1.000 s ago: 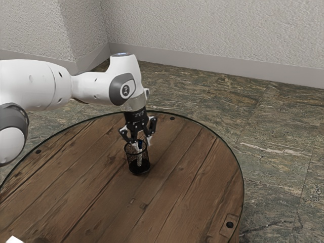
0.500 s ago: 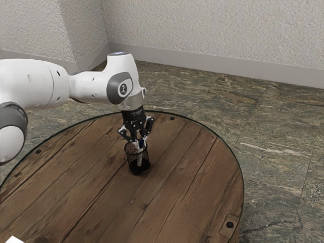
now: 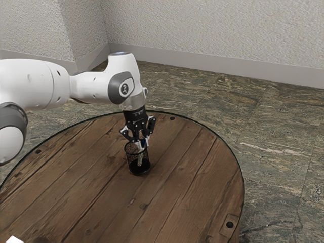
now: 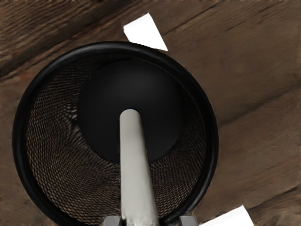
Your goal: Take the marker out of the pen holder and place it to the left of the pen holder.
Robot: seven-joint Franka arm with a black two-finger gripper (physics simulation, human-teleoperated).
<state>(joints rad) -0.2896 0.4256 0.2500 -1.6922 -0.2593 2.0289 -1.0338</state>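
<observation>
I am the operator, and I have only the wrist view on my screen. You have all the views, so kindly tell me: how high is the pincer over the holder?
Observer: Low. In the exterior view, the pincer is right at the mouth of the holder.
Operator: Thank you. Of the marker I see a pale shaft only. Has it some other colour?
Observer: Yes, the marker has blue near its upper end.
Operator: And from which side does the arm come over the table?
Observer: The arm comes over the round table from the exterior view's left.
</observation>
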